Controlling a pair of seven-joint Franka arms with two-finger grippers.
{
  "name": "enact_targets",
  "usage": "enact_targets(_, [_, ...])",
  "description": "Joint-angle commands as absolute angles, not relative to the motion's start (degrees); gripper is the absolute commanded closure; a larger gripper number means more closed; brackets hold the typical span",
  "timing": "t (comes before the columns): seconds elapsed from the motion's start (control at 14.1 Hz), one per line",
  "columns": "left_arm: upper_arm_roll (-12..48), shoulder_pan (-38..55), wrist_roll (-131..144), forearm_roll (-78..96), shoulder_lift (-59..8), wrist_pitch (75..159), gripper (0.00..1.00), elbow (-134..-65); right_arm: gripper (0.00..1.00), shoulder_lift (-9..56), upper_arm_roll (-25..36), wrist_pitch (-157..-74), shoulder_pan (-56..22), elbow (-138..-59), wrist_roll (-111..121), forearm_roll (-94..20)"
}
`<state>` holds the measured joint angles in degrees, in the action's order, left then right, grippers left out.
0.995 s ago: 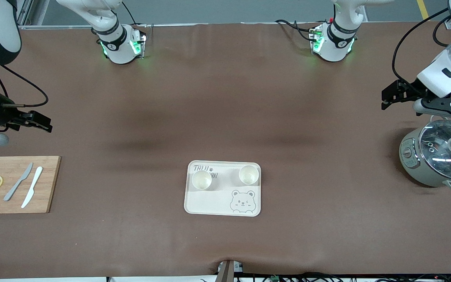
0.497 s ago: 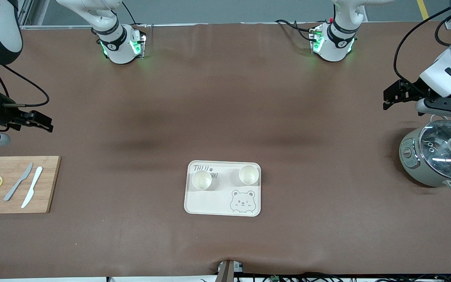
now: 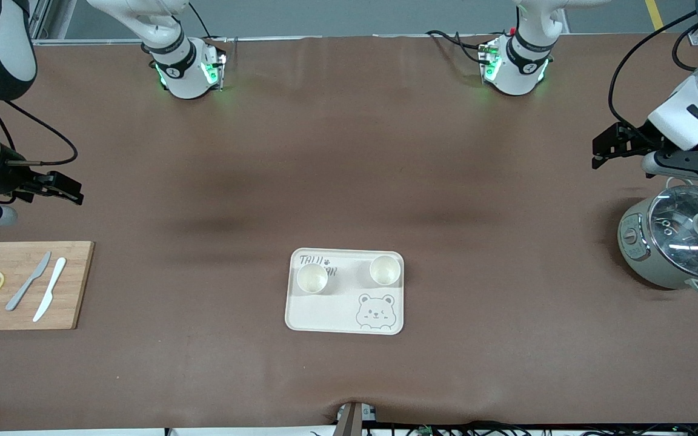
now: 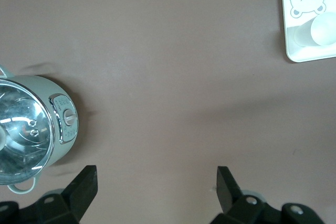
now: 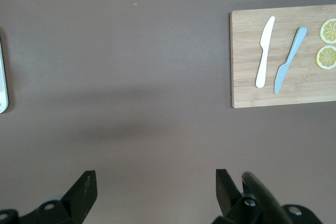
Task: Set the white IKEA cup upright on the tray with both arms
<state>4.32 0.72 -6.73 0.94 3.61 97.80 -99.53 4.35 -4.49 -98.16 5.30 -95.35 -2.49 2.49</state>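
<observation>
Two white cups stand upright on the cream bear tray (image 3: 325, 315) in the middle of the table: one (image 3: 312, 279) toward the right arm's end, the other (image 3: 385, 270) toward the left arm's end. In the left wrist view, the tray (image 4: 299, 51) and one cup (image 4: 324, 29) show far off. My left gripper (image 3: 596, 154) hangs open over bare table beside the pot, and its fingers (image 4: 156, 182) hold nothing. My right gripper (image 3: 73, 189) hangs open over bare table near the cutting board, also empty (image 5: 156, 182).
A grey-green pot (image 3: 676, 245) with a glass lid stands at the left arm's end. At the right arm's end, a wooden cutting board (image 3: 76, 284) carries two knives and two lemon slices. Both arm bases stand along the table's edge farthest from the front camera.
Both grippers have stayed in place. The cups and tray have not moved.
</observation>
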Motion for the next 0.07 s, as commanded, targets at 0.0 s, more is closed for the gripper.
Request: enact_targets(0.0, [4.5, 0.6, -6.2, 1.8, 4.2, 96.9, 0.00, -99.3, 0.00, 2.8, -4.8, -98.9, 5.6, -97.0, -2.1, 1.6])
